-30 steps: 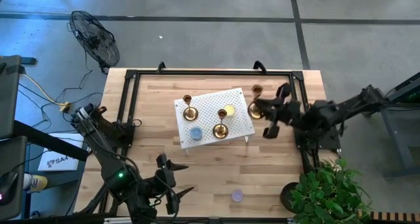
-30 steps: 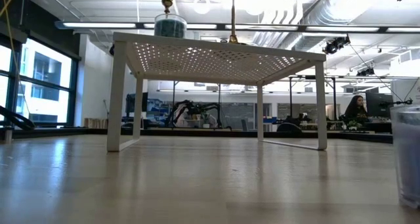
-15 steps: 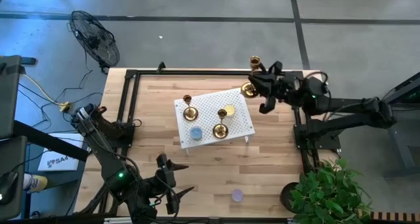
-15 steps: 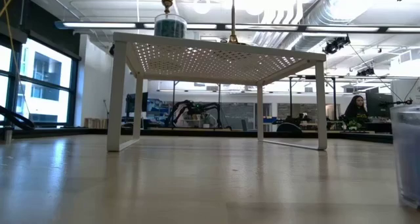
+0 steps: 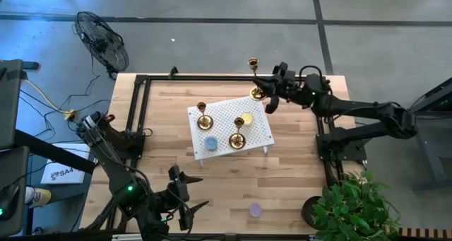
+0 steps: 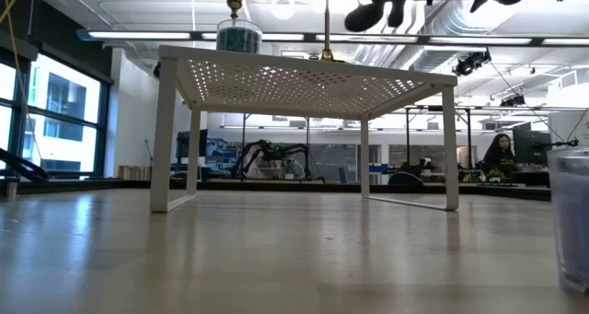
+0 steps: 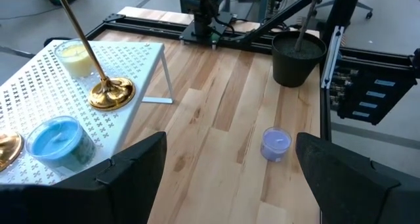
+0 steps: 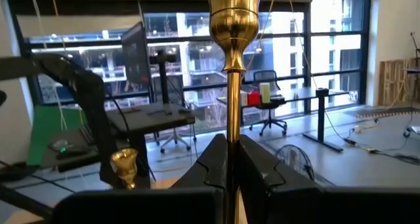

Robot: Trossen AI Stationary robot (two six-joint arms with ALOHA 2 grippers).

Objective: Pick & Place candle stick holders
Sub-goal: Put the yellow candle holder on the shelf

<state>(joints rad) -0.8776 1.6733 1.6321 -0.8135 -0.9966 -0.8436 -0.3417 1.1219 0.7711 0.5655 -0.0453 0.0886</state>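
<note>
My right gripper [image 5: 267,94] is shut on a gold candlestick [image 5: 255,78] held by the far right corner of the white perforated rack [image 5: 258,131]. The candlestick's cup [image 8: 231,7] shows upright in the right wrist view. Two more gold candlesticks [image 5: 203,118] [image 5: 237,138] stand by their round bases on the rack, beside a yellow candle [image 5: 247,119] and a blue candle [image 5: 210,143]. My left gripper [image 5: 187,206] is open and empty near the table's near edge. My right gripper pinches the candlestick's thin stem [image 8: 231,119] between its two fingers, below the cup. The fingers come level from the table's right side and lie across the stem. The candlestick stands upright in the hold, lifted clear.
A purple candle [image 5: 255,210] sits on the table near the near edge and also shows in the left wrist view [image 7: 275,144]. A potted plant [image 5: 346,206] stands at the near right corner. A black frame [image 5: 141,82] runs round the table.
My right gripper has gone slightly down and toward the table's far edge, then toward the left, carrying the candlestick from right of the rack to beside the rack's far right corner. The candlestick stays upright. The gripper now shows at the top of the low view.
</note>
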